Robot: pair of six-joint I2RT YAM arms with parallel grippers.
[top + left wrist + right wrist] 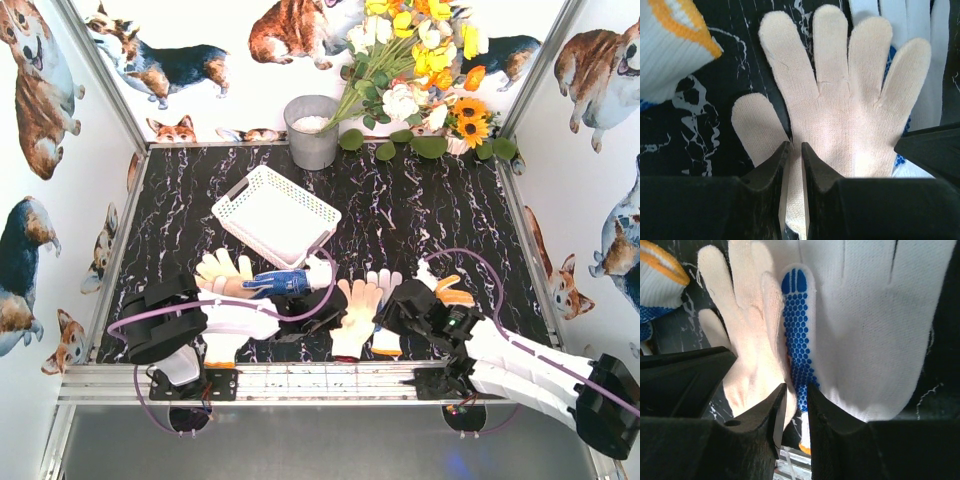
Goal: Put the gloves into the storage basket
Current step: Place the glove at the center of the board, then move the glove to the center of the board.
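Several gloves lie in a row near the front rail. A cream glove (pixel 357 312) lies flat, fingers pointing away. My left gripper (pixel 335 325) is shut at the base of its thumb, and the left wrist view shows cream fabric (pixel 840 115) between the nearly closed left gripper (pixel 795 145). My right gripper (pixel 387 325) is part open at the edge of a white glove with blue dots (pixel 865 330) beside it, and the strip of dots (pixel 797 330) runs down into the right gripper (pixel 795 386). The white lattice storage basket (pixel 275 213) stands behind, with no glove in it.
More gloves lie around: a cream one (pixel 222 270), a blue-dotted one (pixel 278 283) and an orange-cuffed one (pixel 452 292). A grey metal bucket (pixel 312 132) and a bunch of flowers (pixel 425 70) stand at the back. The two grippers sit close together.
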